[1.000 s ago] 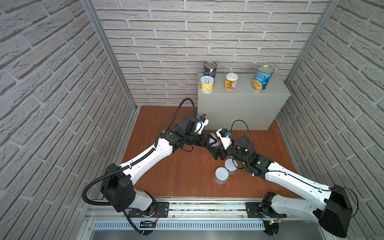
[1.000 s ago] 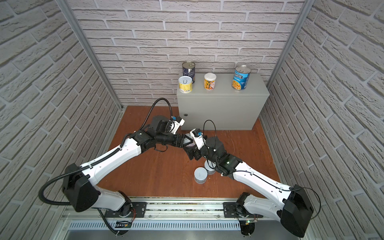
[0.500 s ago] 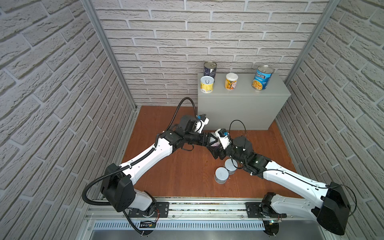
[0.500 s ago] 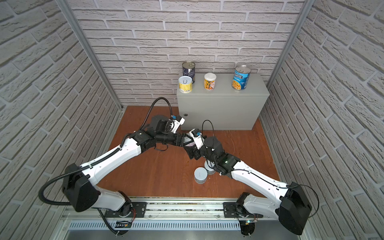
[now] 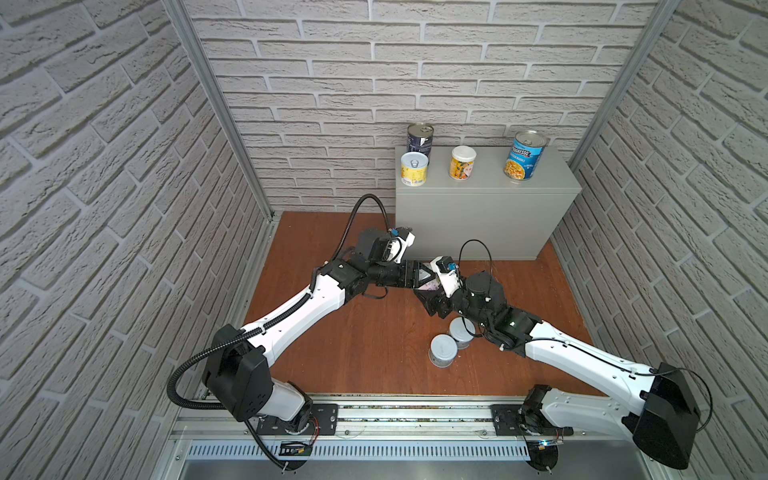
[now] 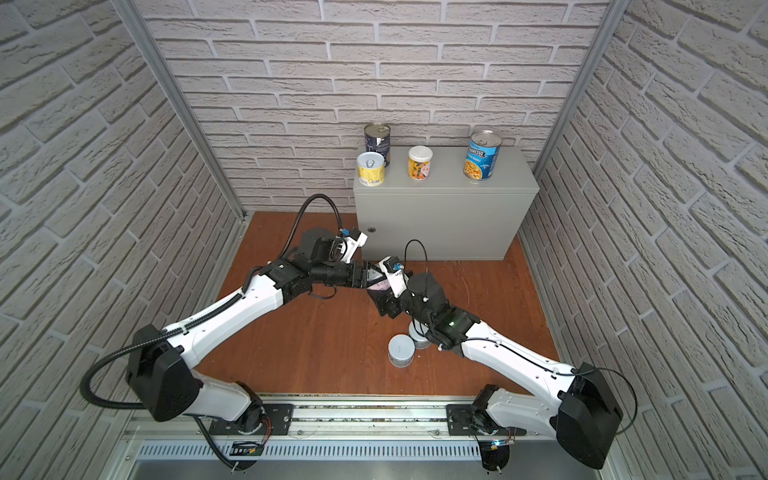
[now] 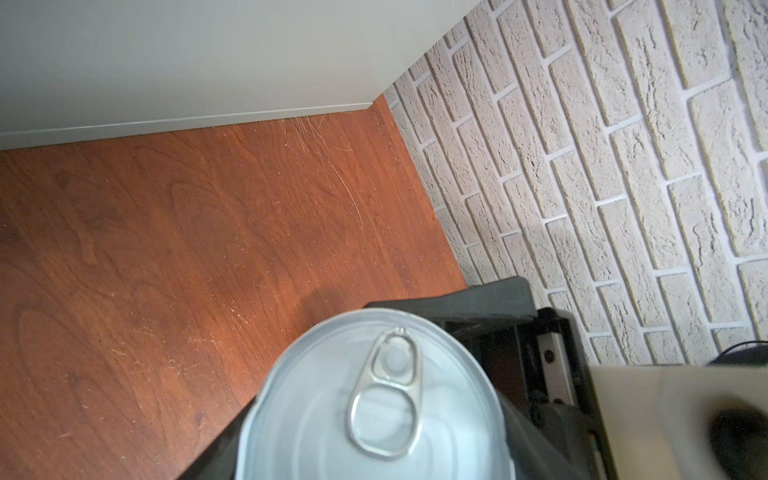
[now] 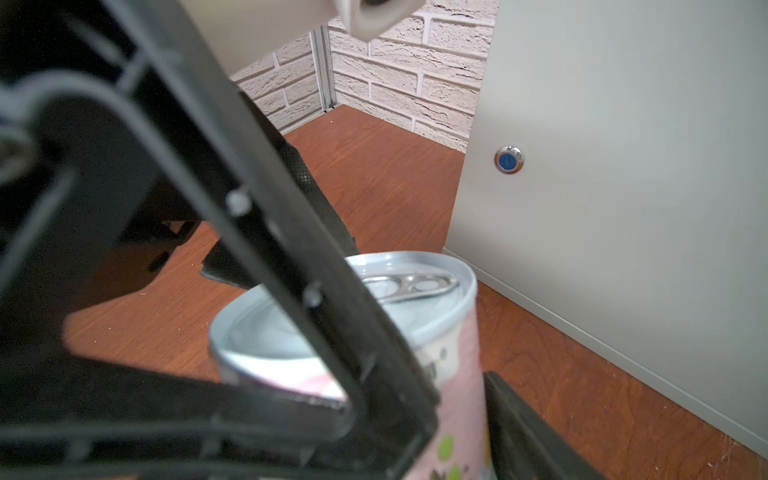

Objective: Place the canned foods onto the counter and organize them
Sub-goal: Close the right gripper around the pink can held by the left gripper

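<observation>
Pink-labelled and short, the can (image 8: 457, 374) is being held over the wooden floor (image 5: 332, 332), near the middle in both top views, so it is not yet on the counter (image 5: 478, 220). The left gripper (image 5: 423, 277) is reaching in from about eight o'clock and is clamping this can between its narrowed jaws. The right gripper (image 5: 432, 299) is reaching in from about four o'clock, with its fingers standing on both sides of the same can. I cannot tell whether they are already pressing it. To me this is looking like a hand-over, probably because the right arm is nearer to the free part of the counter. The counter is standing at about one o'clock from the can and is carrying four cans (image 5: 462, 163). Two short cans (image 5: 443, 350) are waiting on the floor at five o'clock, just beside each other.
</observation>
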`<state>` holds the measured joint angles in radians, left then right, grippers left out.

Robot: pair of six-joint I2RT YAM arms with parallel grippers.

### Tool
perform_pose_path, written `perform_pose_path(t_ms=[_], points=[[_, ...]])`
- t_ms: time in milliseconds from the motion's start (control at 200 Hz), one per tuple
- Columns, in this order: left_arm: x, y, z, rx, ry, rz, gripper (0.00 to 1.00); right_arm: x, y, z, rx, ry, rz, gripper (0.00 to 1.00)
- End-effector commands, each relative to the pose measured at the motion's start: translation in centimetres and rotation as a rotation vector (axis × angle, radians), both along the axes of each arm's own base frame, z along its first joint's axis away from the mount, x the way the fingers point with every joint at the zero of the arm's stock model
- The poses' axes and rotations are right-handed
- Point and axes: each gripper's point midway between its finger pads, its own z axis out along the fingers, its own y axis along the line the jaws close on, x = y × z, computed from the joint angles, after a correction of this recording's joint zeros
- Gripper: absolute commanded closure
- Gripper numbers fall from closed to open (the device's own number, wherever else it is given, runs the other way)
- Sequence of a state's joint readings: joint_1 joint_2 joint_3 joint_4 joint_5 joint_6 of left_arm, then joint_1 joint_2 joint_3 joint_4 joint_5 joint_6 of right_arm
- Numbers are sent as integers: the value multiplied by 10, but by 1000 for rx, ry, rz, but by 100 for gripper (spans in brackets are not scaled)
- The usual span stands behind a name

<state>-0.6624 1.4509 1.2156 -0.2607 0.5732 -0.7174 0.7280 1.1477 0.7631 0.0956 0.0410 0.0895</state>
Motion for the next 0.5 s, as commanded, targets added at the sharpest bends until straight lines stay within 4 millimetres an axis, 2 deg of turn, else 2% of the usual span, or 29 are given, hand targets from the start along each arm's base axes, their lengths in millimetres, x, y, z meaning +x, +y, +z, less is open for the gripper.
perform_pose_path(t_ms=[0, 495], points=[[-5, -18, 39, -143, -84, -92, 55, 5, 9, 23, 70, -49, 5, 20], [-7, -18, 40, -163, -73, -86, 55, 15, 7, 23, 110, -67, -48, 18]])
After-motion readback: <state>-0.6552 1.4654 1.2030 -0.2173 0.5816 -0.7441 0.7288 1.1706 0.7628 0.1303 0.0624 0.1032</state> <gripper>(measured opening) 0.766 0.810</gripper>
